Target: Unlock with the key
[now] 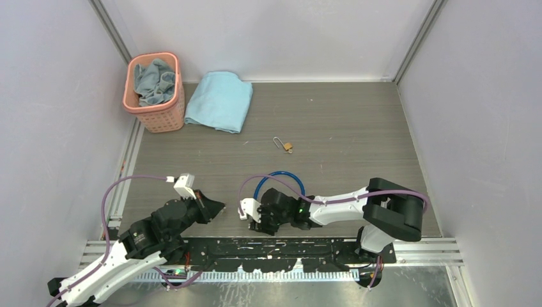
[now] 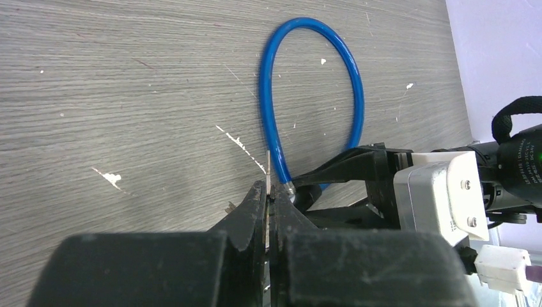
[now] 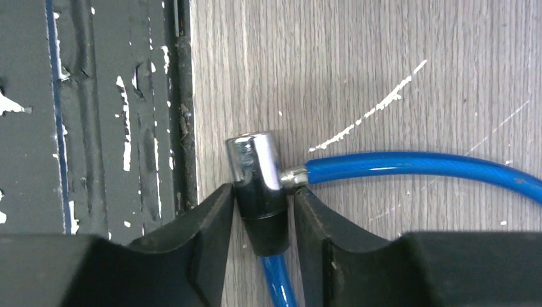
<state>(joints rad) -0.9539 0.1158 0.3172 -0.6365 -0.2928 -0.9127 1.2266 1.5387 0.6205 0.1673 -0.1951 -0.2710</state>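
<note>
I'm seeing the key (image 2: pixel 268 167) as a thin silvery blade sticking out from between the tips of the left gripper (image 2: pixel 269 192). That gripper is clenching it tight, with only the front of the blade showing past the black fingers. The blade is pointing to the right, low over the table (image 1: pixel 358 128), near its front edge and left of centre. Its tip is sitting higher up and to the left of where the blue cable (image 3: pixel 415 164) is running into its silver end.

That end is plugging into the lock head (image 3: pixel 255 173), a chrome cylinder with a black base, lying on the wood right beside the black base plate (image 3: pixel 96 128). The right gripper (image 3: pixel 262 194) is straddling the lock head, one finger on each side. The left finger is looking pressed against it and the other is sitting very close. I cannot tell whether it is really gripping or only bracketing the cylinder.

In the overhead view the two grippers are facing each other, with the cable looping away behind the right one. Farther back a small brass padlock (image 1: pixel 287 147) is lying on its own. A light blue towel (image 1: pixel 220 101) is lying beside a pink basket (image 1: pixel 160 118) in the far left corner, and the basket is holding more cloth.
</note>
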